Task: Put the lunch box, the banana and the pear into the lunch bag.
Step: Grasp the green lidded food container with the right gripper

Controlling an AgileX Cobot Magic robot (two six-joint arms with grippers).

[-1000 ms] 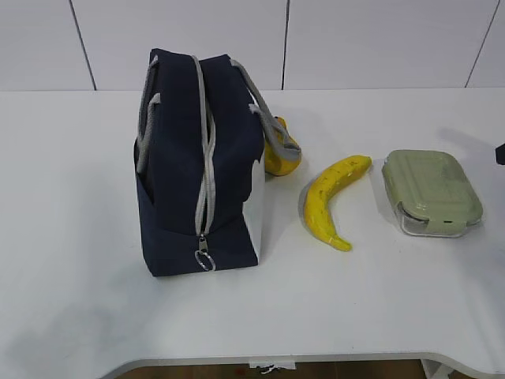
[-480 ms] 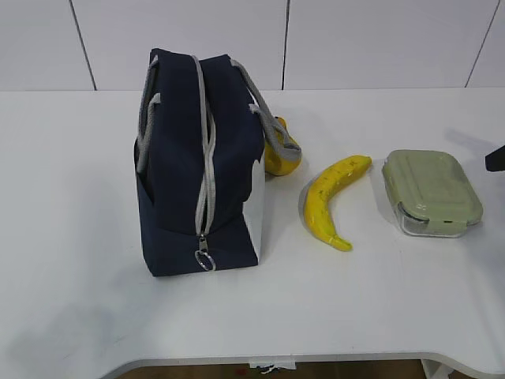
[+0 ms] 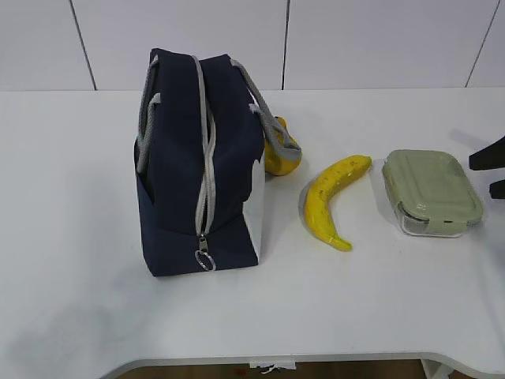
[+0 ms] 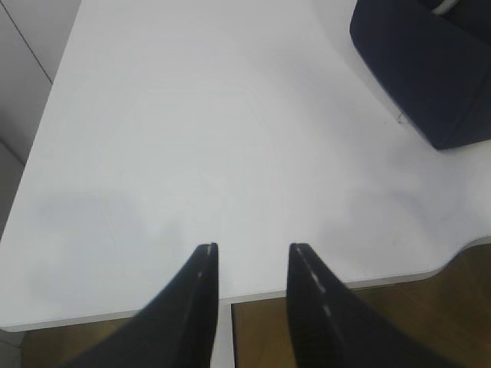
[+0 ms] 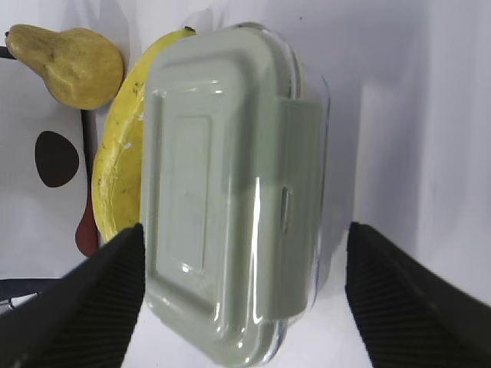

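Right wrist view alone shows the pear (image 5: 69,65) whole.

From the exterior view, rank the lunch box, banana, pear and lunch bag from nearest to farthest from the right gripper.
Measured from the right gripper at the right edge of the exterior view:
1. lunch box, just left of the gripper, nearest.
2. banana, left of the box, mid-table.
3. pear, further left and back, tucked against the bag.
4. lunch bag, farthest, left of centre.

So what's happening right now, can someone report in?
Right tool open, approaching the lunch box. Left tool idle, holding nothing. Lunch bag unzipped; banana and pear outside.
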